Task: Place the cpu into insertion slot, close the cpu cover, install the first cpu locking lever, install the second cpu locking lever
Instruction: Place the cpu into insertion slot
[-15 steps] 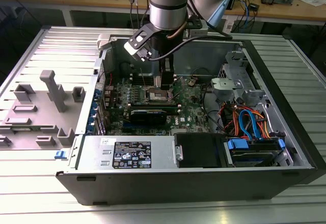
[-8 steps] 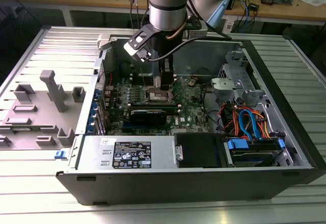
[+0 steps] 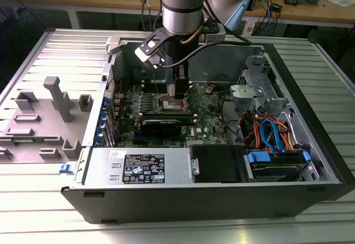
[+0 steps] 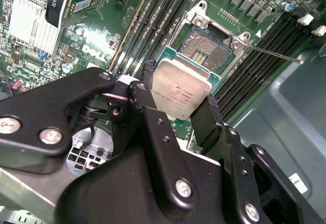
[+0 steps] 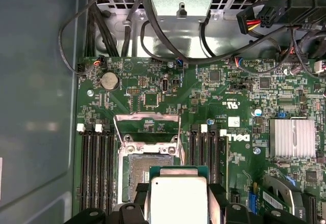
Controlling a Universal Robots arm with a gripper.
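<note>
Gripper [image 4: 178,102] was clamped on the cpu [image 4: 181,87]: black fingers [image 4: 205,118] pressed against two opposite edges, silvery top facing the second wrist camera. The cpu was held roughly level at the near edge of the insertion slot [image 4: 206,46], partly overlapping it in both wrist views. Contact with the socket could not be judged; it probably sat just above.

The slot's dark centre lay exposed, not yet filled. The cpu cover [image 5: 147,127] stood raised off the slot on the side away from the gripper, its window open. One thin locking lever [image 4: 272,54] stuck out free beside the slot, unlatched. Memory slots [image 5: 97,168] flanked the socket on both sides of the green motherboard [image 5: 239,107].

In the exterior view, the arm [image 3: 180,5] reached down into the open computer case [image 3: 310,144], with the gripper low over the board's middle.
</note>
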